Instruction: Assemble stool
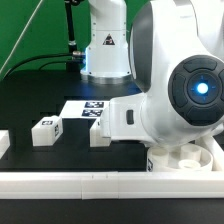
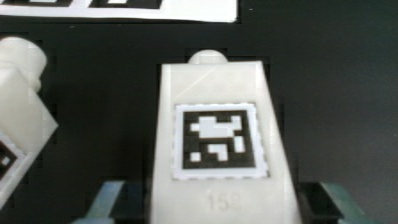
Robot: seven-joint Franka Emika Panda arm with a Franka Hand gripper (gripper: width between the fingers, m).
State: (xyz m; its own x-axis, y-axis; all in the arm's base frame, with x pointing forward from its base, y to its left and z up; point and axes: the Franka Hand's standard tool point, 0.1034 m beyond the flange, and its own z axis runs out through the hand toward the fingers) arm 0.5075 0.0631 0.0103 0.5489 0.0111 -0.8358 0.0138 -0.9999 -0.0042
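Looming over the black desk (image 1: 25,105), the arm (image 1: 165,70) hides part of the round seat (image 1: 185,160), which sits well apart from the marker board (image 1: 85,106). Just short of that board lies a leg (image 2: 217,110), its long axis pointing toward the board. The closed end effector (image 2: 217,203), directly above, grips the end away from it.

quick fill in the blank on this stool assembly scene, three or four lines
1. The two-finger gripper is ____ on the white blocky plastic leg.
2. That leg carries a black-and-white square ____ on its upper face.
3. The table under the loose parts is ____ in colour.
4. In the exterior view, the backdrop behind the arm is ____ in colour.

Missing words: shut; tag; black; green.
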